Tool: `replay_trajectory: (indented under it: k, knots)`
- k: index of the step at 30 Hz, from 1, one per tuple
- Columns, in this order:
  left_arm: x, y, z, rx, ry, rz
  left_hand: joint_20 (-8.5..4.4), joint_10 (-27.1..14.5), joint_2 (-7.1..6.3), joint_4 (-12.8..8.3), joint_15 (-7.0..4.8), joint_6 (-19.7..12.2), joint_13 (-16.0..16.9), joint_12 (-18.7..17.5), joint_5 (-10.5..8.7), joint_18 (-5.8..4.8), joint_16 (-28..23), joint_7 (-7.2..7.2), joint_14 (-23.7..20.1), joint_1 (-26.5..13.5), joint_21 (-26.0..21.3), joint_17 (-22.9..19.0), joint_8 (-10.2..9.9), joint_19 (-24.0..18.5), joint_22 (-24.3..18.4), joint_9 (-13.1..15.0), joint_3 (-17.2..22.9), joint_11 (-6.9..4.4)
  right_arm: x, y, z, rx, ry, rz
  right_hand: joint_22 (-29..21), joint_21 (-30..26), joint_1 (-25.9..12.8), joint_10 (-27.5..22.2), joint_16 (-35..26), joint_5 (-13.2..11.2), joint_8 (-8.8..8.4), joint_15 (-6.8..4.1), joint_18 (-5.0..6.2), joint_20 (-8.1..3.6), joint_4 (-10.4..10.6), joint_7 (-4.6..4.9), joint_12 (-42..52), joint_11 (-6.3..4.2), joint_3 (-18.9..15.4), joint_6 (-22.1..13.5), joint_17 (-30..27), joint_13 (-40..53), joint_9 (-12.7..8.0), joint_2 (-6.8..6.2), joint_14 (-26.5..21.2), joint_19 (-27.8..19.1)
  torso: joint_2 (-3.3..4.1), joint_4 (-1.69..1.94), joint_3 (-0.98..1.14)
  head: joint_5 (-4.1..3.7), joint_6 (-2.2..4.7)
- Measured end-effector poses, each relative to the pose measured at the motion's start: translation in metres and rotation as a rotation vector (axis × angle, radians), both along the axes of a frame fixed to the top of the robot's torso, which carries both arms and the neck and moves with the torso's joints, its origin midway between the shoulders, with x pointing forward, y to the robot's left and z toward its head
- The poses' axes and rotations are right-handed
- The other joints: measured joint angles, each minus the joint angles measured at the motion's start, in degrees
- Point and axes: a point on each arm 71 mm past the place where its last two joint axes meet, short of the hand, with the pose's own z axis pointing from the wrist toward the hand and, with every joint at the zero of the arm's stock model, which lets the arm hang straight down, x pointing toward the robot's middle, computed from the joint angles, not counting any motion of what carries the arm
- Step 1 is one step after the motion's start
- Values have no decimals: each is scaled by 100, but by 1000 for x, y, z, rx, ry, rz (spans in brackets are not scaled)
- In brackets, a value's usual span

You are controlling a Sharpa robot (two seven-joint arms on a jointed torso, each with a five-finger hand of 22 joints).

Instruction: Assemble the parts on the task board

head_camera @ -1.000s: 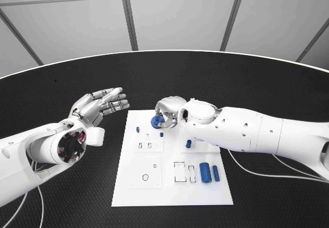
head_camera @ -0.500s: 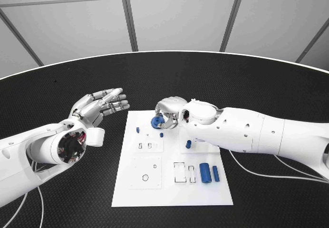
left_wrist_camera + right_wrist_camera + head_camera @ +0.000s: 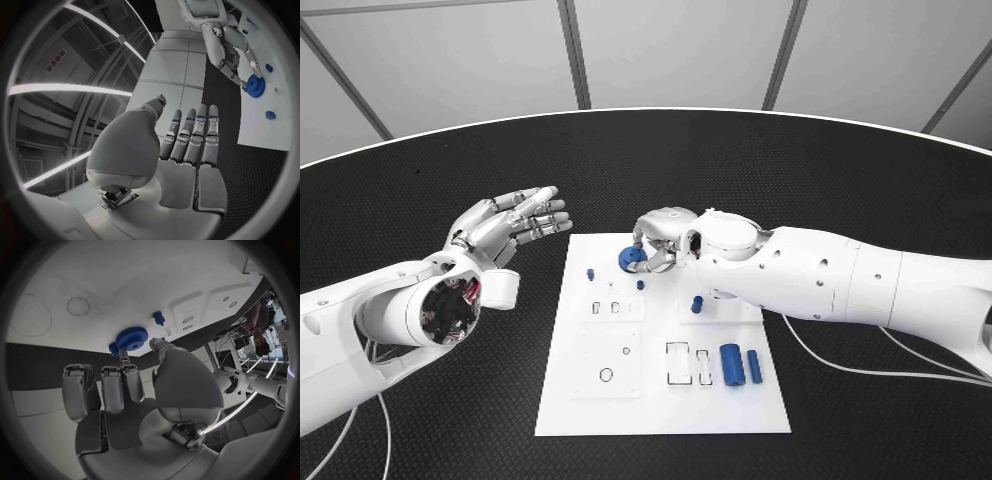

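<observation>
- Right silver hand (image 3: 661, 238) pinches a round blue toothed gear (image 3: 632, 258) between thumb and fingertips, over the far end of the flat white rectangular task board (image 3: 589, 400).
- In the right wrist view, the gear (image 3: 131, 338) faces flat-on toward the board; whether it touches the board, cannot tell.
- Left silver hand (image 3: 514, 222) is raised beside the board's left edge, fingers straight and apart, holding nothing.
- Two blue cylinders (image 3: 730, 361) lie side by side near the board's right edge, long axes along the board's length.
- Black textured table (image 3: 430, 420) lies open all round the board.
</observation>
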Motion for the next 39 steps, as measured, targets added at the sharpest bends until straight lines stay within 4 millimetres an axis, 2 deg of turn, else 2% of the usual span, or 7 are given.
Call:
replay_trajectory:
  k: [14, 22, 25, 31, 33, 36, 39]
  knots:
    - [0, 1, 0, 1, 2, 1, 0, 0, 0, 0, 0, 0, 0, -2, 0, 0, -6, 0, 0, 0, 0, 0, 0, 0, 1, 1, 0, 0, -5, -8, 4, 31, -27, -3, 0, 0, 1, -15, 0, 124, -28, 0, 0, 0, -4, 20, 6, 15, 4, 20, 0, 0, -12, 1, 0, 0, -2, -2, 3, 15, 3]
    - [1, 2, -1, 2, 2, 3, 0, 0, 0, 0, 0, 0, 0, -24, 0, 0, -21, 0, 0, 0, 0, -1, 0, 0, -4, 1, 0, 0, -18, -27, 18, 186, -121, 32, 0, 0, 271, -15, 0, 140, -28, 0, 0, 0, -126, 7, 39, 15, 152, 136, -1, -1, -8, -7, 0, 0, -15, -19, 14, 16, 47]
    - [3, 3, -1, 2, 1, 6, 0, 0, 0, 0, 0, 0, 0, -24, 0, 1, -21, 0, 0, 0, 0, -1, 0, 0, -4, 1, 0, 0, -25, -43, 25, 302, -125, 35, -1, 0, 506, -15, 0, 91, -52, -29, 0, 0, -205, -24, -47, 15, 270, 195, -1, -1, -8, -48, 2, 0, -30, -42, 18, 16, 63]
    - [7, 3, -2, 3, 1, 5, 0, 0, 0, 0, 0, 0, 0, -24, 0, 1, -21, 0, 0, 0, 0, 4, 0, 0, -3, -4, 0, 0, -35, -92, 29, 476, -68, -5, -1, -95, 898, -15, 0, -356, -52, -116, 1, -84, -375, -73, -162, 15, 358, 297, -1, -1, -8, -228, -10, 2, -70, -104, 42, -23, 104]
    - [8, 2, -3, 2, 1, 3, 0, 0, 0, 0, 0, 0, 0, -24, 0, 1, -21, 0, 0, 0, 0, 4, 0, 0, -3, -4, 0, 0, -37, -115, 30, 509, -63, -39, -1, -145, 1023, 11, 0, -379, -87, -116, 0, -84, -437, -73, -206, -11, 343, 297, -1, 2, -13, -313, -10, 2, -84, -126, 52, -50, 127]
    - [10, 1, -3, 0, -3, 0, 0, 0, 0, 0, 0, 0, 0, -24, 0, 0, -21, 0, 0, 0, 0, 4, 0, 0, -8, -4, 0, 0, -38, -148, 31, 529, -77, -95, -1, -155, 1152, -11, 0, -379, -132, -135, 0, -116, -469, -99, -206, -33, 343, 271, -1, 4, -34, -330, 10, -8, -104, -159, 69, -98, 164]
    - [11, -1, -3, -3, -6, -3, 0, 0, 0, -16, 0, 0, 0, -24, 0, 1, -21, 0, 0, 0, 0, 3, 0, 0, -8, -4, 16, 0, -41, -176, 28, 524, -89, -139, -1, -155, 1188, -12, 0, -379, -133, -135, 0, -126, -469, -106, -228, -33, 342, 263, -1, 4, -34, -357, 10, 2, -124, -197, 97, -135, 196]
